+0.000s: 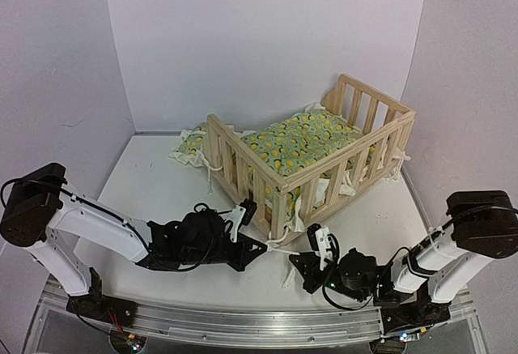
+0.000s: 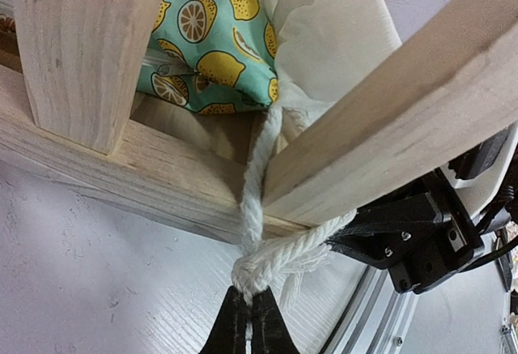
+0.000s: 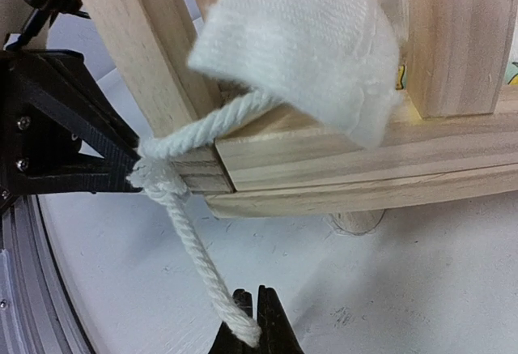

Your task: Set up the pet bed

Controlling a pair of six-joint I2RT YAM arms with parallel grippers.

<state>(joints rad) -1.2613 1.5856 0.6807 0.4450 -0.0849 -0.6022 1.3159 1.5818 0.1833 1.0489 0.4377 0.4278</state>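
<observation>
Top external view: open table (image 1: pixel 146 184) runs from the left wall to the left tool (image 1: pixel 249 206), which reaches to the near corner post of the pet bed (image 1: pixel 243 147); the bed stands right of centre, its far corner near the right wall; the cushion (image 1: pixel 307 139) lies inside the frame, and a small pillow (image 1: pixel 188 143) lies on the table outside it, against the far left side; the right tool (image 1: pixel 318 232) sits just right of the same post, near the table's front edge; from here neither grip can be read.

Left wrist view, close in: the left tool's fingers (image 2: pixel 231 331) are pressed together, pinching the white cord (image 2: pixel 252 208) just under its knot (image 2: pixel 263 263); the cord climbs past the bottom rail to the cream ruffle (image 2: pixel 332 38).

Right wrist view: the right tool's fingers (image 3: pixel 277 330) are pressed together; the frayed cord end lies at the fingertips, and I cannot tell whether it is clamped; open table shows under the rail to the right.
</observation>
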